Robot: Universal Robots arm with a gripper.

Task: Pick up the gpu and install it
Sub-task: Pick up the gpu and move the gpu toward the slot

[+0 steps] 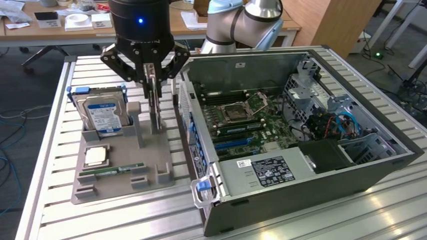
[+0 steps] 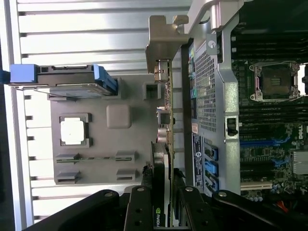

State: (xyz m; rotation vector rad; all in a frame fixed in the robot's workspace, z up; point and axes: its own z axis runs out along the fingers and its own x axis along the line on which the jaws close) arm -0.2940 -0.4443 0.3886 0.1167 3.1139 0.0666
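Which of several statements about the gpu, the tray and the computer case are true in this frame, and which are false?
1. The end effector is closed on the gpu, which stands on edge. True.
2. The gpu is already seated in the motherboard. False: it is over the grey tray, outside the case.
3. A hard drive stands upright in the grey tray. True.
4. The case is closed up. False: its side is open and the motherboard is exposed.
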